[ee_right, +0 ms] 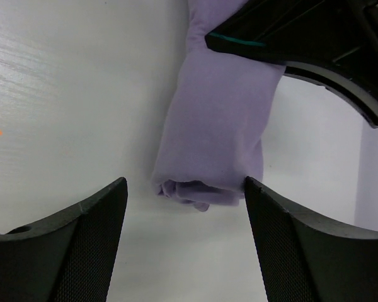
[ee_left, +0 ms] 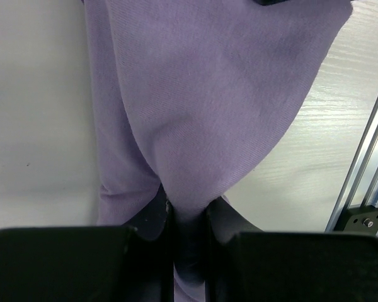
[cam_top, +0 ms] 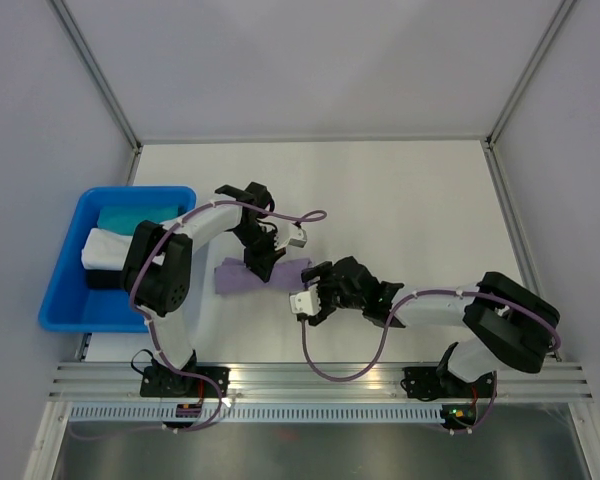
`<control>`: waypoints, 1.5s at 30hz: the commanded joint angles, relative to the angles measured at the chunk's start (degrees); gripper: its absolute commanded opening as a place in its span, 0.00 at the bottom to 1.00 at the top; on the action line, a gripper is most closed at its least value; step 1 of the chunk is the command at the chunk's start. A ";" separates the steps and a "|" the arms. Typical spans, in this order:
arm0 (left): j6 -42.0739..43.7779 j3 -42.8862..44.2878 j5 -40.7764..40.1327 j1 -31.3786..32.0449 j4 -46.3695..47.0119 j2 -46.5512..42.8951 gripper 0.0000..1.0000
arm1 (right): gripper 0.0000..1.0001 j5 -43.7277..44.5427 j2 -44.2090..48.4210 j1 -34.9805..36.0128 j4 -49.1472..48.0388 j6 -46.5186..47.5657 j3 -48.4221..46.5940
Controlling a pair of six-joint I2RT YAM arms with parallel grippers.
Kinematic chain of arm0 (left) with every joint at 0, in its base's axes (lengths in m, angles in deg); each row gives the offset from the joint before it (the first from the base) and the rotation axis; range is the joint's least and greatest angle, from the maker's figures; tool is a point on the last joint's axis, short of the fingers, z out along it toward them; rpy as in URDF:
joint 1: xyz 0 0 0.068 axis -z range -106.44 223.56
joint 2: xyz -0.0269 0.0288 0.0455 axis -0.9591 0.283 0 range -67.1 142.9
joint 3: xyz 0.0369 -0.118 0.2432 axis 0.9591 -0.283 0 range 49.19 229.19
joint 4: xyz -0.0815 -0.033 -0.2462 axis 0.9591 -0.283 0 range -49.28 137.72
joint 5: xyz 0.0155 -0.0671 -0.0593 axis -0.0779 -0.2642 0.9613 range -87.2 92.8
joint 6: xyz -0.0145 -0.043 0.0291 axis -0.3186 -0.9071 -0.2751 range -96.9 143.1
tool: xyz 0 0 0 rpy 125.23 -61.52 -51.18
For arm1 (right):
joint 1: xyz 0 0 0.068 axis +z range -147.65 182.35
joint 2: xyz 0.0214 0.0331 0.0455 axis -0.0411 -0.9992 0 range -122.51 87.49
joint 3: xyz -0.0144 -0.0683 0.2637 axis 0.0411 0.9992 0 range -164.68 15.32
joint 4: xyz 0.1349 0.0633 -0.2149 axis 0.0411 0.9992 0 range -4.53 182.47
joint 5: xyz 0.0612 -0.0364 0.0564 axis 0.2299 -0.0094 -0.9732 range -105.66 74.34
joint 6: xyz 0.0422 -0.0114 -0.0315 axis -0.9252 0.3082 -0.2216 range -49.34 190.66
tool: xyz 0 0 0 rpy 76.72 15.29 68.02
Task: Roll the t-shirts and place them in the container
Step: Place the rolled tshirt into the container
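The lavender t-shirt [cam_top: 238, 277] lies as a narrow rolled strip on the white table, just right of the blue bin. My left gripper [cam_top: 263, 262] hangs over its middle and is shut on a pinch of the fabric [ee_left: 188, 214], which fans out from the jaws [ee_left: 208, 94]. My right gripper [cam_top: 318, 280] is open at the strip's right end. In the right wrist view the rolled end [ee_right: 214, 145] lies just beyond the wide-apart fingertips [ee_right: 186, 189], touching neither. The left gripper's black body [ee_right: 315, 38] covers the far part of the roll.
A blue bin [cam_top: 65, 290] at the table's left edge holds a teal cloth bundle [cam_top: 130, 215] and a white cloth bundle [cam_top: 105, 248]. An aluminium rail [cam_top: 320, 375] runs along the near edge, with frame posts at the table's far corners.
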 commanded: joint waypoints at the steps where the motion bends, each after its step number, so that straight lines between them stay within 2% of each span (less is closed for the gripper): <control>1: 3.05 1.10 2.43 -0.38 -1.28 0.31 0.02 | 0.81 -0.48 -2.54 0.43 -2.85 -1.83 -2.49; 5: 3.58 0.83 2.52 -0.38 -1.19 0.05 0.02 | 0.81 4.35 -5.70 0.43 -5.82 -4.91 -3.89; 7: 4.02 0.83 2.43 -0.30 -1.62 0.13 0.02 | 0.77 6.47 -7.73 0.35 -6.89 -7.54 -4.85; 8: 4.72 0.83 2.43 -0.38 -2.06 0.05 0.02 | 0.71 6.56 -8.25 0.35 -6.20 -8.86 -5.73; 9: 4.90 0.83 2.35 -0.30 -2.33 0.13 0.03 | 0.45 5.95 -9.30 0.09 -4.89 -10.70 -7.74; 11: 5.07 0.83 2.09 -0.38 -2.77 -0.21 0.06 | 0.19 6.03 -9.66 -0.27 -2.77 -11.94 -8.46; 13: 5.07 0.66 2.17 -0.47 -2.95 -0.65 0.11 | 0.09 4.72 -8.62 -0.36 -2.50 -13.26 -7.59; 15: 4.64 0.48 2.17 -0.91 -2.95 -1.44 0.28 | 0.00 4.19 -6.42 -0.71 -1.19 -15.80 -7.06; 16: 4.46 0.57 2.35 -1.17 -2.95 -1.79 0.37 | 0.00 3.14 -5.63 -0.88 1.60 -18.51 -7.32; 17: 3.68 0.74 2.26 -1.44 -2.95 -1.97 0.50 | 0.00 2.61 -4.58 -1.23 3.37 -19.50 -8.19; 20: 3.32 1.18 1.74 -2.67 -3.30 -2.94 0.64 | 0.00 -0.71 -3.69 -2.46 9.51 -22.48 -10.21; 24: 2.96 1.27 0.85 -5.38 -3.56 -6.36 0.74 | 0.00 -5.03 -3.78 -4.83 14.11 -29.78 -12.42; 25: 3.14 0.57 0.94 -6.09 -3.39 -8.80 0.79 | 0.00 -5.74 -3.43 -5.45 14.11 -31.01 -12.16; 31: 5.95 -7.40 -2.31 -8.38 1.87 -19.52 0.82 | 0.00 -12.42 -1.93 -10.11 13.06 -39.19 -9.43; 32: 7.26 -9.08 -1.35 -8.38 3.02 -21.20 1.00 | 0.00 -12.95 -2.02 -10.46 12.97 -39.46 -9.00; 37: 8.42 -19.19 -3.97 -6.89 13.81 -25.00 1.00 | 0.00 -16.72 -2.46 -12.31 10.78 -42.26 -7.76; 39: 7.01 -20.17 -7.83 -6.97 17.43 -22.81 0.99 | 0.01 -17.52 -2.46 -13.53 10.68 -42.19 -7.32; 41: 5.43 -18.87 -9.60 -7.06 19.55 -20.97 0.93 | 0.00 -18.22 -2.63 -13.72 11.03 -41.83 -7.23; 43: 4.81 -16.41 -9.26 -6.98 19.03 -18.94 0.83 | 0.00 -19.01 -2.55 -14.33 10.95 -42.44 -7.06; 44: 5.33 -15.96 -8.38 -6.98 17.98 -18.76 0.65 | 0.00 -20.93 -2.55 -14.68 10.69 -43.58 -6.80; 45: 5.95 -15.61 -8.11 -6.98 17.10 -18.67 0.58 | 0.00 -21.82 -2.55 -15.55 10.42 -44.20 -6.53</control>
